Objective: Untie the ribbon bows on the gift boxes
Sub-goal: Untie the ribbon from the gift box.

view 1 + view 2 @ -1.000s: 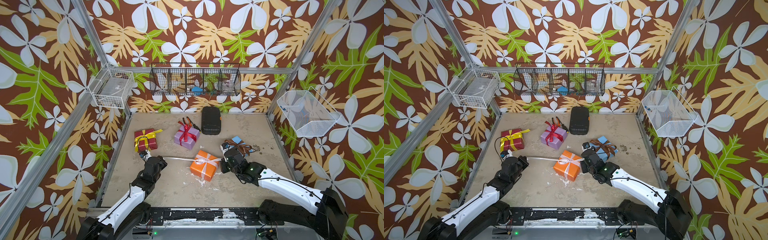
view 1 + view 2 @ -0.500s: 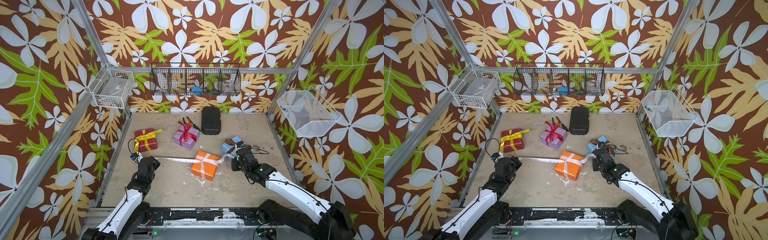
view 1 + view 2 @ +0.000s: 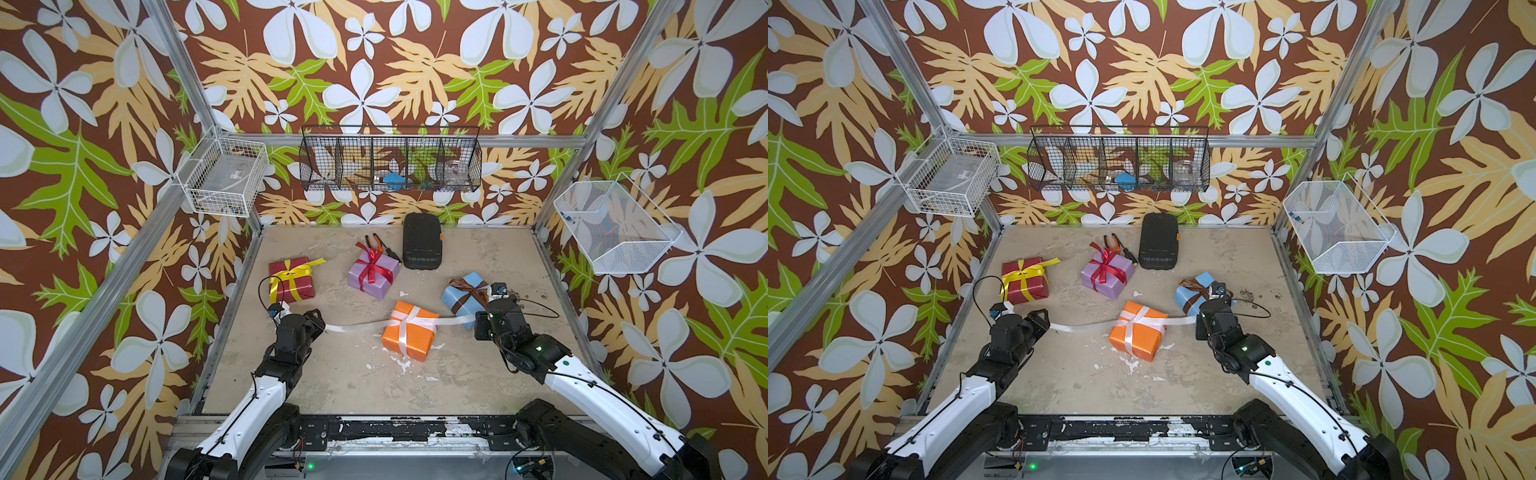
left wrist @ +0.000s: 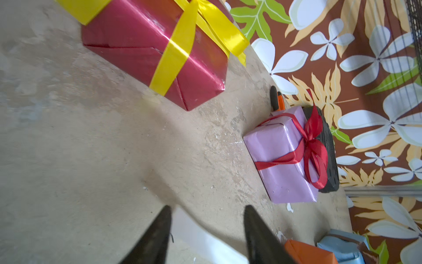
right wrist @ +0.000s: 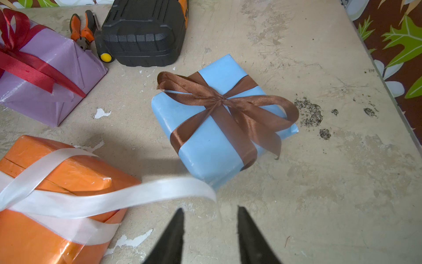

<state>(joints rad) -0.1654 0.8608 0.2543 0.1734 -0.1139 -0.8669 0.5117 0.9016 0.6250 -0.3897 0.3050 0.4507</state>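
Note:
The orange gift box (image 3: pixel 409 332) sits mid-table with its white ribbon (image 3: pixel 361 325) pulled out into two long flat tails, no loops left. My left gripper (image 3: pixel 316 323) is at the left tail's end, open, and the ribbon (image 4: pixel 205 240) lies loose between its fingers (image 4: pixel 251 219). My right gripper (image 5: pixel 210 209) is open just behind the right tail's free end (image 5: pixel 159 192). The dark red box with its yellow bow (image 3: pixel 291 279), the lilac box with its red bow (image 3: pixel 374 274) and the light blue box with its brown bow (image 5: pixel 223 100) stay tied.
A black ribbed case (image 3: pixel 422 246) and orange-handled pliers (image 3: pixel 376 243) lie at the back, behind the lilac box. Wire baskets (image 3: pixel 390 158) hang on the back and side walls. The light blue box stands close in front of my right gripper.
Both grippers pulled the white ribbon's ends outward until the bow came undone. Both have now opened and let the tails go.

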